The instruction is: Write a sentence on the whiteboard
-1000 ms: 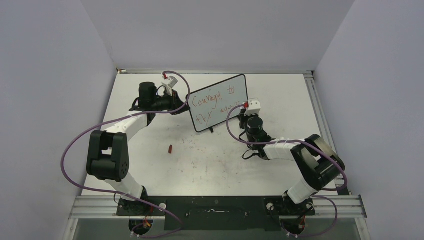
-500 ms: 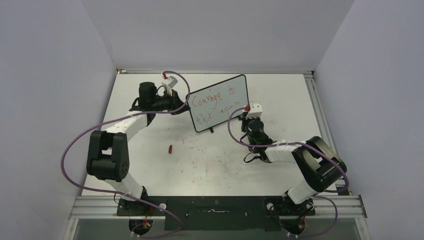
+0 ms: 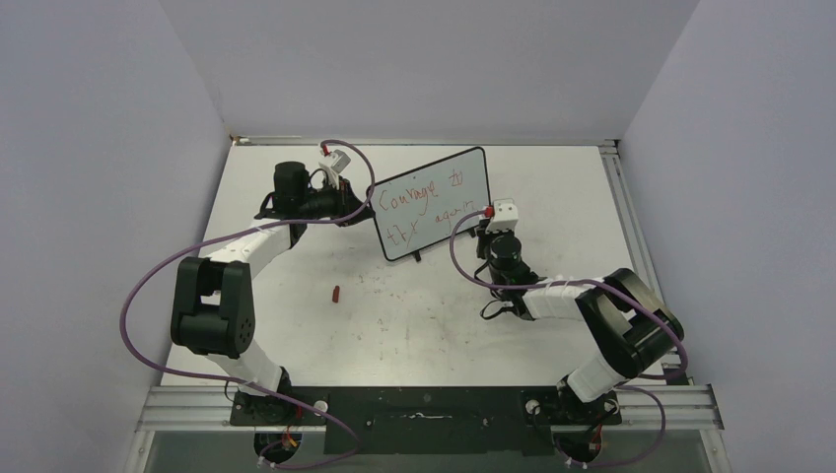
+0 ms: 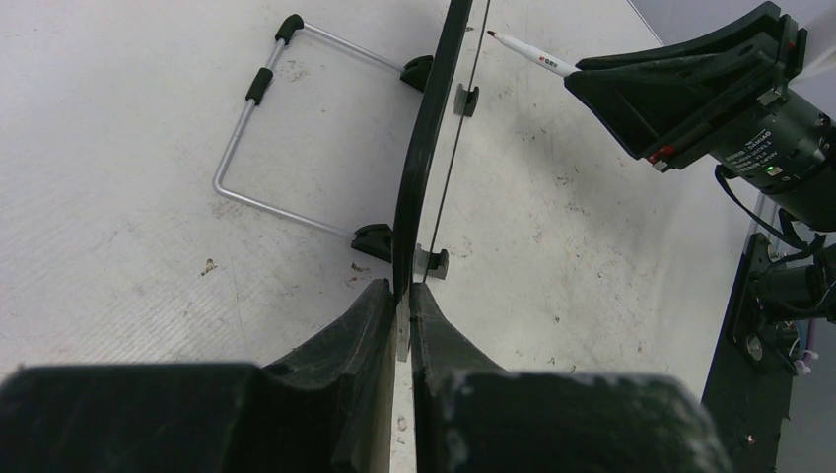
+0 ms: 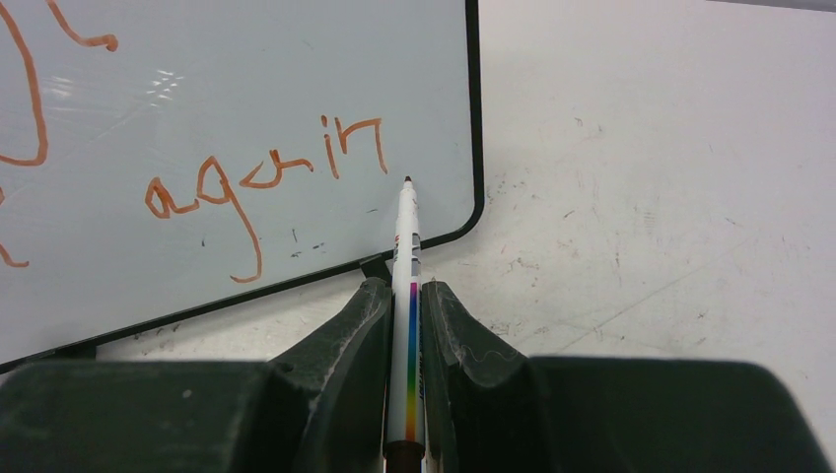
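The whiteboard stands tilted on the table, black-framed, with red handwriting: "Courage to" above, "try again" below. In the right wrist view the word "again" sits near the board's lower right corner. My left gripper is shut on the board's left edge; in the left wrist view the fingers pinch the edge-on board. My right gripper is shut on a white marker with a rainbow stripe. The marker's tip is just off the board, right of the last letter. The marker also shows in the left wrist view.
A small red marker cap lies on the table left of centre. The board's wire stand rests on the table behind it. Grey walls enclose the table on three sides; a metal rail runs along the right edge.
My right gripper has drawn back a little toward the near side with the marker, away from the board's right edge. The word "again" has gained strokes. The left arm has not moved.
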